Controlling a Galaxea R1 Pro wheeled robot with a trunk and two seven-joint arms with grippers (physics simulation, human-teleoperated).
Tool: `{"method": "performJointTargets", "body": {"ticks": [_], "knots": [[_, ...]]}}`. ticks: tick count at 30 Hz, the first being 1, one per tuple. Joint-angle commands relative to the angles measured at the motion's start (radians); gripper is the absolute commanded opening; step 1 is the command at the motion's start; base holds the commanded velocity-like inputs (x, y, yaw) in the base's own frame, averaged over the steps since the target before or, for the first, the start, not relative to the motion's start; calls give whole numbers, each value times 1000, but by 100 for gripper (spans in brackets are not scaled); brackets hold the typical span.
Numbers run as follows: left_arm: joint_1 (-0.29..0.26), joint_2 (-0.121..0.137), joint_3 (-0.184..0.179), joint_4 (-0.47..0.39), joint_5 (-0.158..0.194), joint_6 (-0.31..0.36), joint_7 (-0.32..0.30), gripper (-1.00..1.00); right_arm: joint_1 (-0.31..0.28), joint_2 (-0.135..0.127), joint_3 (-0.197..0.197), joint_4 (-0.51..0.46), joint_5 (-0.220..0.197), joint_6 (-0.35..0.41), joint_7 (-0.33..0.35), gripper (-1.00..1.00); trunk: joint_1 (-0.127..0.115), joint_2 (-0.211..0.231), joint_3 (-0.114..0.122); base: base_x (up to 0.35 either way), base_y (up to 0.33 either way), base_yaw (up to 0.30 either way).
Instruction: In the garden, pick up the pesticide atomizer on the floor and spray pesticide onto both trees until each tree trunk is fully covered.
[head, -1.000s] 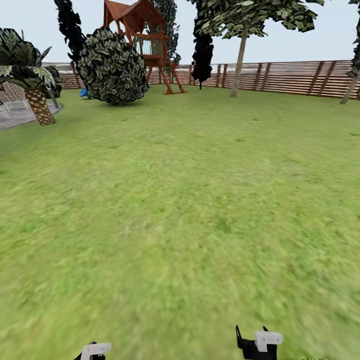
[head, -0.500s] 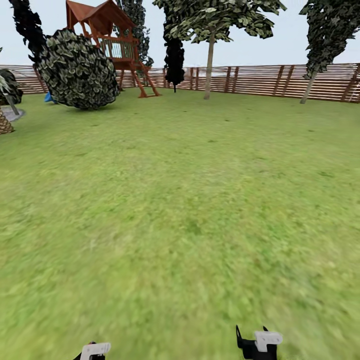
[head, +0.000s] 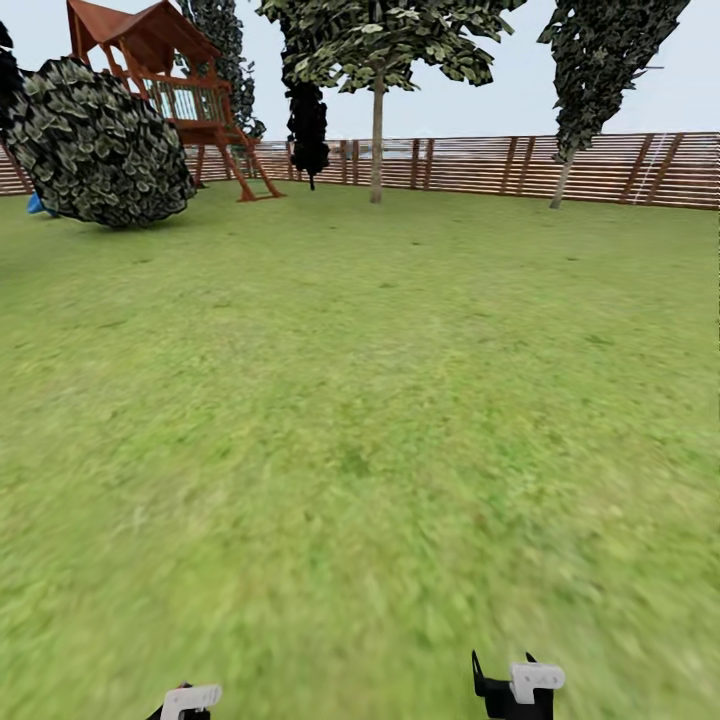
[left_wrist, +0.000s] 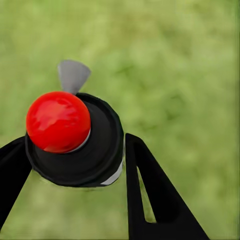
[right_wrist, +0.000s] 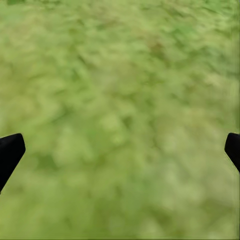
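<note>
In the left wrist view my left gripper (left_wrist: 75, 145) is shut on the pesticide atomizer (left_wrist: 75, 137), a black cap with a red knob and a grey nozzle tip, held above grass. The right gripper (right_wrist: 122, 147) is open with only grass between its fingers. Both grippers peek in at the head view's lower edge, the left gripper (head: 190, 700) and the right gripper (head: 515, 688). Far across the lawn stand two trees. One tree trunk (head: 377, 150) rises straight near the fence's middle, and the other tree trunk (head: 562, 182) leans further right.
A brown slat fence (head: 480, 165) closes the far side of the lawn. A wooden play tower (head: 180, 95) and a big round bush (head: 100, 145) stand at the far left. A black conifer (head: 307, 125) is by the fence. Open grass (head: 360, 420) lies ahead.
The whole head view has swung to the right, so the camera has turned: trees, bush and play tower slid left in the picture and the palm dropped out. Both grippers hold their places.
</note>
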Motion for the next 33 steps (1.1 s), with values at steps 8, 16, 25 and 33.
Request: {"method": "performJointTargets", "body": {"ticks": [8,16,25,33], "knots": [[0,0,0,0,0,0,0,-100,0,0,0,0,0,0,-1,100,0,0,0,50,0,-4],[0,0,0,0,0,0,0,-100,0,0,0,0,0,0,0,100,0,0,9,0,0,0],[-1,2,0,0,0,0,2,-100,0,-1,1,0,5,1,2,100,0,0,18,199,0,0],[-1,2,1,-2,0,1,2,-100,0,-2,2,0,5,0,-1,100,0,0,18,252,0,0]]}}
